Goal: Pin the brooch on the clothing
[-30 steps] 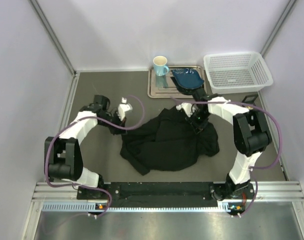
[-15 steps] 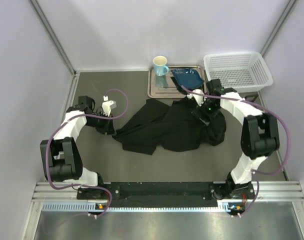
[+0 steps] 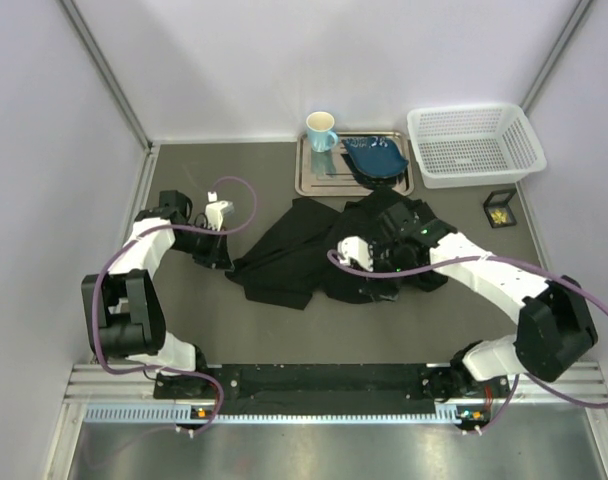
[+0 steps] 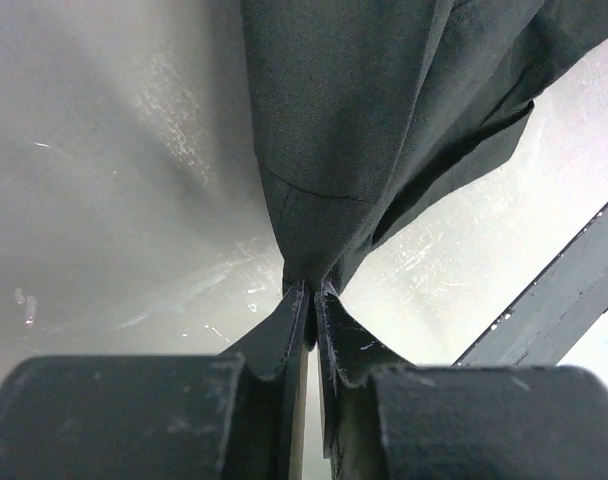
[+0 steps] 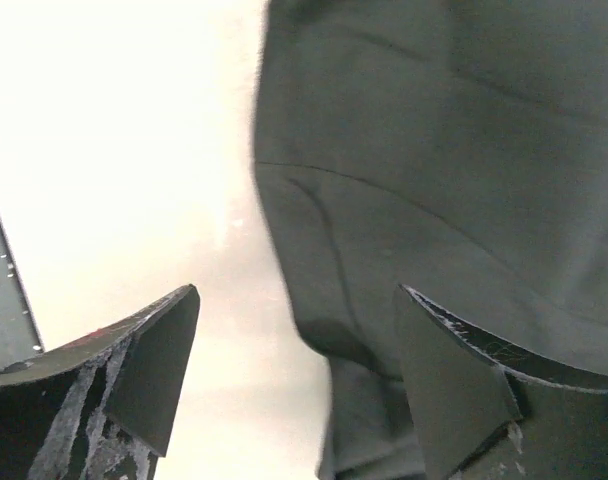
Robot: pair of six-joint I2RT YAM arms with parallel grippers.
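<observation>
Grey table [image 3: 184, 310], crumpled black shirt [image 3: 284, 255] mid-table, metal tray [image 3: 306, 178] and white basket [image 3: 474, 150] at far edge, small black box [image 3: 499, 208] right

White shells [image 3: 484, 272] over black joints [image 3: 554, 325], trailing purple cables [image 3: 97, 290], ending in matte black fingers [image 5: 144, 360] scuffed pale along their edges.

No readable text, no labels, no brand marks, no numbers on anything in view

Lab robot cell: plain white panel walls [image 3: 334, 60], aluminium base rail [image 3: 546, 380].
</observation>
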